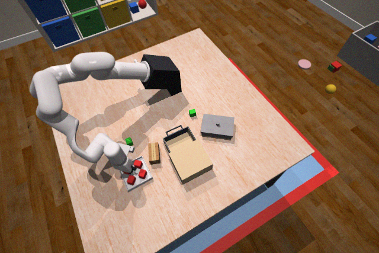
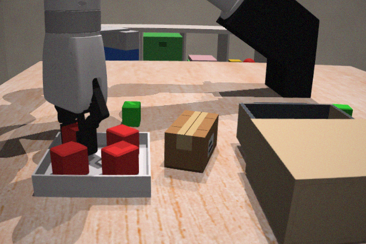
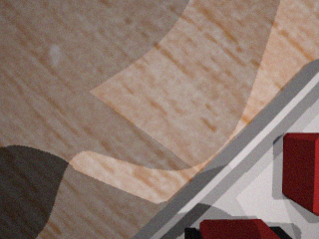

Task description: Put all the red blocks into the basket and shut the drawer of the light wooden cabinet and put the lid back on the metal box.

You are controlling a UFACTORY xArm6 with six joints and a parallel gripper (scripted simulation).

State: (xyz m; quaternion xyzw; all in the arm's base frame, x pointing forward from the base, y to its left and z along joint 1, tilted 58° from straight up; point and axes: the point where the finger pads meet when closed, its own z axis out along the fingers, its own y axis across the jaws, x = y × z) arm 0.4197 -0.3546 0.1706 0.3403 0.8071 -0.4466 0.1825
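Note:
My gripper (image 1: 129,170) (image 2: 71,135) (image 3: 237,231) is shut on a red block (image 1: 125,172) (image 2: 68,131) (image 3: 231,228), low inside the back left corner of the grey basket (image 1: 140,185) (image 2: 91,186). Three other red blocks lie in the basket: one at the back right (image 1: 137,163) (image 2: 122,135), one at the front right (image 1: 142,173) (image 2: 120,160) and one at the front left (image 1: 131,179) (image 2: 70,160). The light wooden cabinet (image 1: 191,159) (image 2: 322,150) has its drawer (image 1: 180,138) pulled out; the visible part looks empty. The metal box (image 1: 215,136) has its knobbed lid (image 1: 211,122) on.
A green block (image 1: 128,141) (image 2: 131,115) lies behind the basket, another green block (image 1: 192,112) (image 2: 342,108) near the metal box. A small cardboard box (image 1: 154,153) (image 2: 189,143) stands between basket and cabinet. The black arm base (image 1: 161,74) (image 2: 289,40) stands at the back.

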